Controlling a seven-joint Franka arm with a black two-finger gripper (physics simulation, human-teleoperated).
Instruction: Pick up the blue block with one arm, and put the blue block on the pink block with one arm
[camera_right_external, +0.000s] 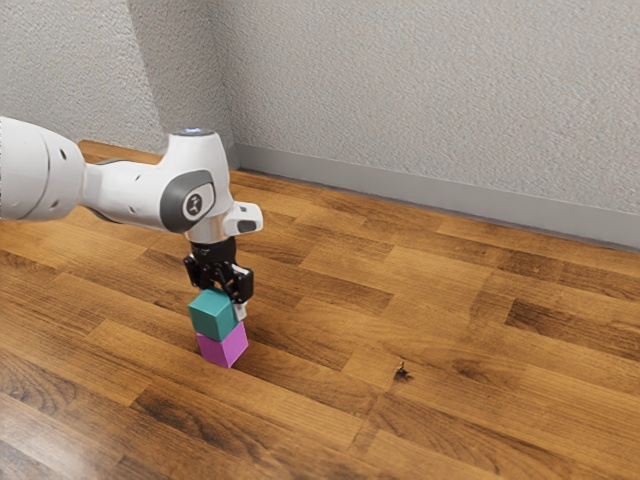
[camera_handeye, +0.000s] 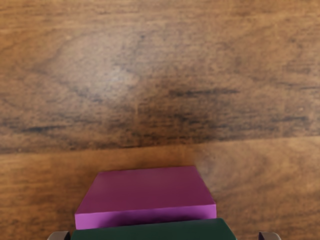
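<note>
Stacked, and looking tidy! Up on top of the pink block (camera_right_external: 224, 346): the blue block (camera_right_external: 213, 314), teal in shade, resting flat on the magenta one with edges roughly lined up. Both on the wooden worktop (camera_right_external: 450, 330), toward the exterior view's left, well apart from the grey wall (camera_right_external: 420, 90) and the baseboard (camera_right_external: 450, 195) along its foot.

Coming in from the exterior view's left: the white arm (camera_right_external: 120, 190), wrist pointed straight down. Right over the stack, the black gripper (camera_right_external: 222, 288), fingers spread wide, tips down around the blue block's upper edge.

Over to the wrist camera. Just under the hand, the blue block again, dark and in shadow. On either side of it, fingertips (camera_handeye: 59, 235) peeking in, with a strip of bare wood between the block and the tip on one side. So: open, parted wider than the block, not clamped on anything.

Beyond the blue block from that angle, the pink block's top face and front wall, bright magenta against dark-grained planks.

One more detail: a small dark speck (camera_right_external: 402, 372) on the wood, off toward the exterior view's right of the stack and well apart from it.
</note>
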